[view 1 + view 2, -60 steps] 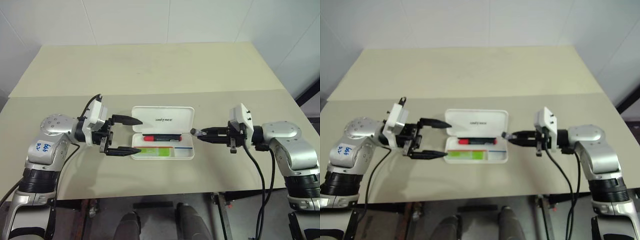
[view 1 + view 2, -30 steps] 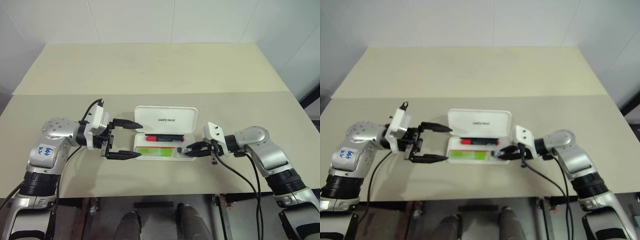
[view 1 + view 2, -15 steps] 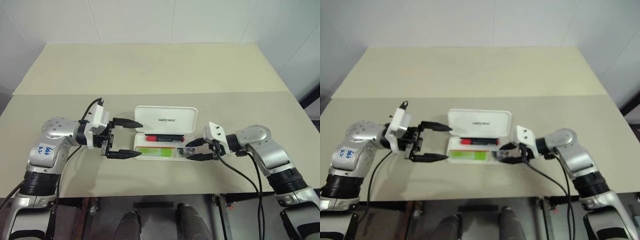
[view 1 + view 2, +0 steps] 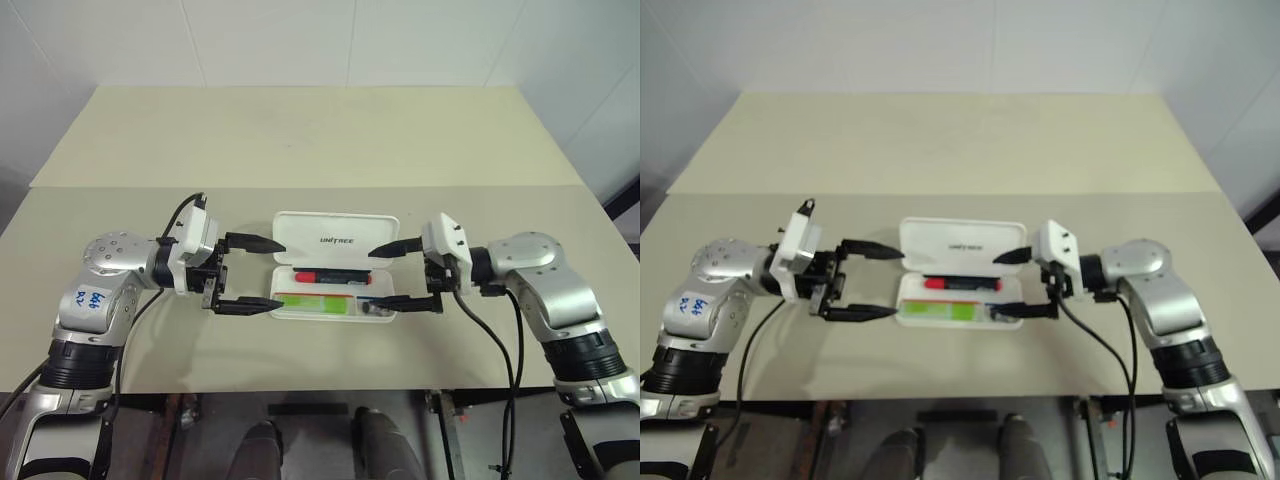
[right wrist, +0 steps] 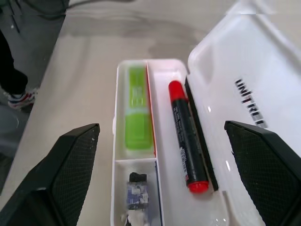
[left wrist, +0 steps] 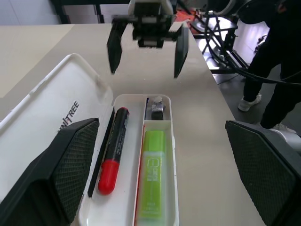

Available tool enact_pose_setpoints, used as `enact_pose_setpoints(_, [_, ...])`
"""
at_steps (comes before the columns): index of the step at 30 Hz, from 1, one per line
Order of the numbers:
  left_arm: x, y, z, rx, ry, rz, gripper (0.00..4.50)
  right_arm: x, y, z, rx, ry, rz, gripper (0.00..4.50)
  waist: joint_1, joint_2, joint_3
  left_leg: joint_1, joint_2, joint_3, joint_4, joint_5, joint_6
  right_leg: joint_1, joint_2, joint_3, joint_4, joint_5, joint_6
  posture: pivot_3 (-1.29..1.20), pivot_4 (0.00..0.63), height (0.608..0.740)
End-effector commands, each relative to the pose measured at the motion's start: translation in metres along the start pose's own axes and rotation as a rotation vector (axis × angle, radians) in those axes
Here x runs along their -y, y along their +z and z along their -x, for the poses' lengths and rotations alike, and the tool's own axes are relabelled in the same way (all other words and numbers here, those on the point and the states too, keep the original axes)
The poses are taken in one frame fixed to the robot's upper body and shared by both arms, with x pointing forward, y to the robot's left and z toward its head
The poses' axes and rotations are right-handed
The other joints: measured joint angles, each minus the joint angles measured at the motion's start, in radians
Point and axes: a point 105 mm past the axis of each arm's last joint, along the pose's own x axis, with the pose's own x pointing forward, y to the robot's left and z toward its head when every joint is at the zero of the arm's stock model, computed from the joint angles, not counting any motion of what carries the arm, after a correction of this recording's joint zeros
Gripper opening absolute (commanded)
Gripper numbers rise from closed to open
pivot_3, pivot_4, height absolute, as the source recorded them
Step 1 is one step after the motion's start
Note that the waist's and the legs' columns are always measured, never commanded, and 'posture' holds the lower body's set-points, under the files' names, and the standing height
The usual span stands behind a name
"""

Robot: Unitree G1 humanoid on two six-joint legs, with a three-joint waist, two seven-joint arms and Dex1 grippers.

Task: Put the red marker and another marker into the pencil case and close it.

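The pencil case (image 4: 335, 232) lies open at the table's middle, its white lid tipped up on the far side. In its back slot rests the red marker (image 4: 328, 277), red with a black section (image 5: 188, 136). The other marker, a neon green highlighter (image 4: 312, 300), fills the front compartment (image 6: 153, 181). My left gripper (image 4: 281, 273) is open at the case's left end, one finger on each side of it. At the right end, a little above the tray, my right gripper (image 4: 378, 281) is open and holds nothing.
A small dark and blue object (image 4: 375, 308) lies in the tray's front right compartment. The beige table (image 4: 300, 140) stretches far behind the case, with a seam across it. A person's legs (image 6: 273, 70) stand at the table's front edge.
My right gripper came to the case's right end, opened, left the small dark object in the right compartment and rose a little. The left gripper kept still.
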Motion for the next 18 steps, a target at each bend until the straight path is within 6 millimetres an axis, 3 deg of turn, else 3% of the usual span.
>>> enact_pose_setpoints(1, [0.001,0.007,0.007,0.015,0.036,-0.027,4.50,0.000,0.014,0.023,0.036,-0.079,0.012,4.49,0.002,0.000,0.000,0.000,0.000,0.000,0.000,0.000,0.000,0.000,0.000,0.000,0.000,0.000,0.000,0.00,0.150,0.740])
enact_pose_setpoints(6, [0.002,-0.003,0.019,0.009,0.092,0.010,4.50,0.003,0.012,0.063,0.006,-0.249,-0.013,4.49,0.008,0.000,0.000,0.000,0.000,0.000,0.000,0.000,0.000,0.000,0.000,0.000,0.000,0.000,-0.001,0.00,0.150,0.740])
enact_pose_setpoints(11, [-0.005,-0.009,0.028,0.003,0.131,0.021,4.50,-0.005,0.009,0.087,-0.041,-0.322,-0.018,4.49,0.011,0.000,0.000,0.001,0.000,0.000,0.000,0.000,0.000,0.000,0.000,0.000,0.000,-0.001,-0.001,0.00,0.150,0.740])
enact_pose_setpoints(14, [-0.008,-0.007,0.030,0.022,0.140,0.025,3.94,-0.004,0.014,0.094,-0.034,-0.355,-0.008,4.50,0.010,0.000,0.000,0.001,0.000,0.002,0.001,0.000,0.000,0.000,0.000,0.000,-0.001,0.000,-0.001,0.00,0.150,0.740])
enact_pose_setpoints(18, [-0.011,-0.007,0.031,0.025,0.145,0.021,2.57,-0.004,0.013,0.096,-0.035,-0.367,-0.004,4.50,0.011,0.000,0.000,0.001,0.000,0.002,0.001,0.000,0.000,0.000,0.000,0.000,-0.001,0.000,-0.001,0.00,0.150,0.740])
